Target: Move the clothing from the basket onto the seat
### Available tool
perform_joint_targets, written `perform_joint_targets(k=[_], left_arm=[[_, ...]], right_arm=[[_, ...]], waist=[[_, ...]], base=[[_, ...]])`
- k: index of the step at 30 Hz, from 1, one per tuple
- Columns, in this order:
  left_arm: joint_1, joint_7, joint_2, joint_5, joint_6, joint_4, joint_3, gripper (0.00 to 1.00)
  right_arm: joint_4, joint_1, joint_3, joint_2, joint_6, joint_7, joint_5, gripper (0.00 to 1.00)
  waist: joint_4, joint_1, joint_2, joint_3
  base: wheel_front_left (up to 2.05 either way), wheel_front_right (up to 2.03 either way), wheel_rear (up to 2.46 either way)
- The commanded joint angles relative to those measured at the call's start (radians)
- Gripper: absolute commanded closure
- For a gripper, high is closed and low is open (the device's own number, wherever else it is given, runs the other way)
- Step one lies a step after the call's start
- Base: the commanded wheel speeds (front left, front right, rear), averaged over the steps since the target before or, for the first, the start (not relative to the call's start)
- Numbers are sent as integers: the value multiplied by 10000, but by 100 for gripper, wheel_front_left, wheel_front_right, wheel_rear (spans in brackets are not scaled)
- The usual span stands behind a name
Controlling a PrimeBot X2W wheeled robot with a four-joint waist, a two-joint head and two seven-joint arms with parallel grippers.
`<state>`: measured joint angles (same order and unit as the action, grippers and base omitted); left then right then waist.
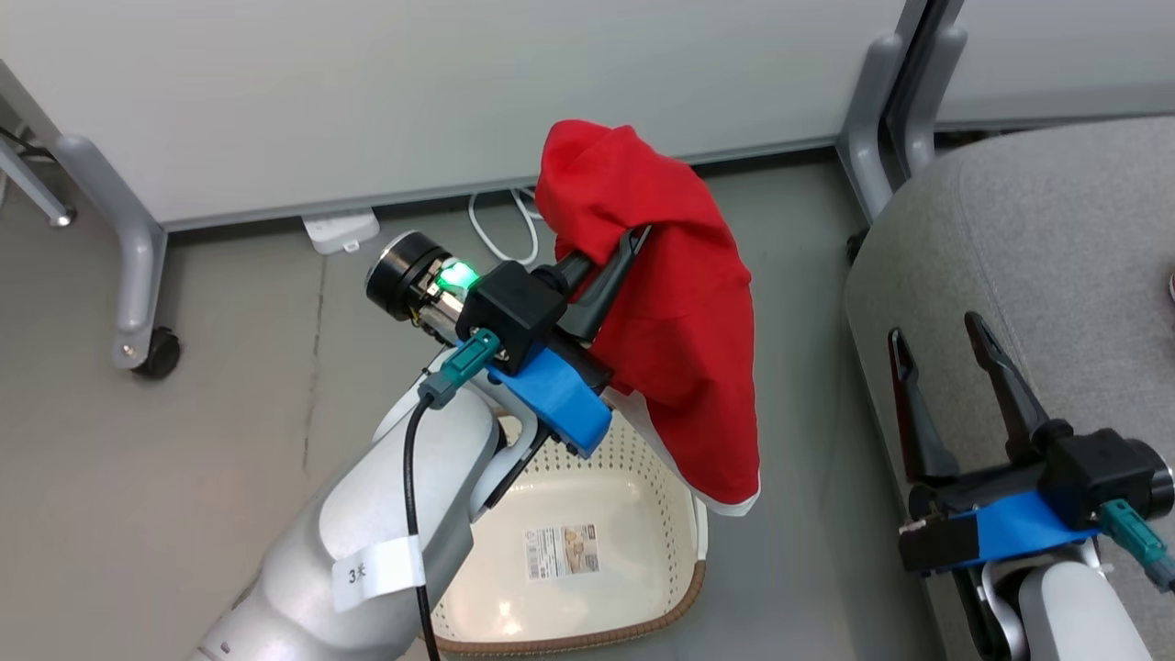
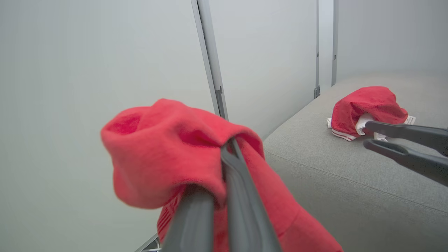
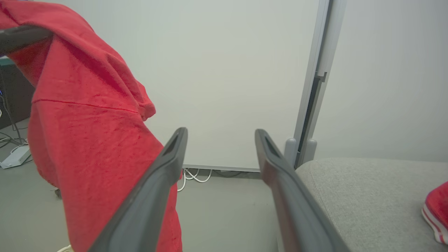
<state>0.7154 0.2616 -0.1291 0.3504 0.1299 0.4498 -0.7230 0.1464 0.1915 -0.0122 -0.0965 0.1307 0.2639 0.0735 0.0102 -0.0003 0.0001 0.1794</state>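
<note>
**Red clothing up over the basket**

Left pincer [image 1: 632,246] is clamped tight on a fold of the clothing [image 1: 679,312], holding it high at centre frame, I'd say so the hem hangs free of the basket [image 1: 569,635] at the bottom; the seat [image 1: 1037,239] waits at the right edge; right pincer [image 1: 934,329] is spread wide and empty over the seat's near side, out of the way; another red garment [image 2: 367,108] lies on the cushion.
</note>
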Motion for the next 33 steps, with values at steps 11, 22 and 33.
perform_joint_targets(k=[11,22,33], left_arm=[[345,50,40,152,7,-11,-204,100],[268,50,-40,208,7,123,-248,100],[466,51,16,113,7,108,-242,100]], right_arm=[[27,-587,37,87,1,8,105,0],[-241,-198,-632,2,1,8,33,0],[-372,1080,-1981,-90,1,8,117,0]], waist=[[106,3,-1,-828],[133,3,-1,-755],[235,3,-1,-369]], base=[[0,0,0],[0,0,0],[0,0,0]])
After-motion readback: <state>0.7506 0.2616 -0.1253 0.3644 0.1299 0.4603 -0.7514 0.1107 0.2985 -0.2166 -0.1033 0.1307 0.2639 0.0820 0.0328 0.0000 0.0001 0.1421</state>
